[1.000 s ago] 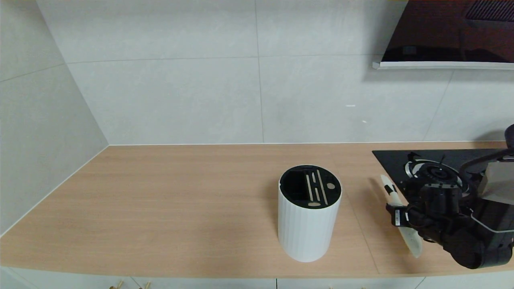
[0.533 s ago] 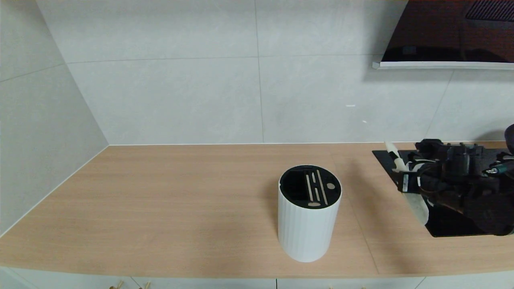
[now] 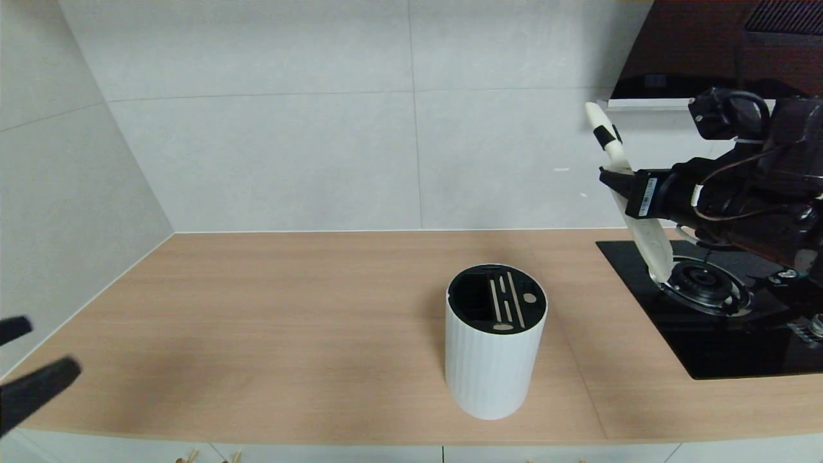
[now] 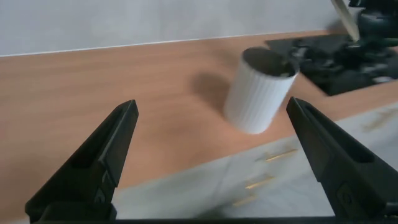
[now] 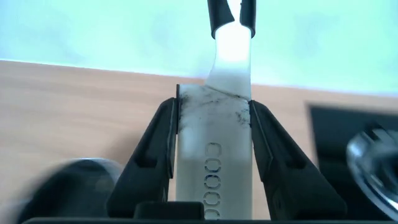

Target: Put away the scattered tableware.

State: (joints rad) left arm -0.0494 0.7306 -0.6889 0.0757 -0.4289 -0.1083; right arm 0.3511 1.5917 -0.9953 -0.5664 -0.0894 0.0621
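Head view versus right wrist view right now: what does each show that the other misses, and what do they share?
Head view only: the slotted black top of the white ribbed cylindrical holder, the dark range hood and the open left gripper.

Right wrist view only: the row of small ovals on the flat part pinched between the fingers.

Both: the right gripper shut on the cream-white flat utensil with a black band, and the wooden counter.
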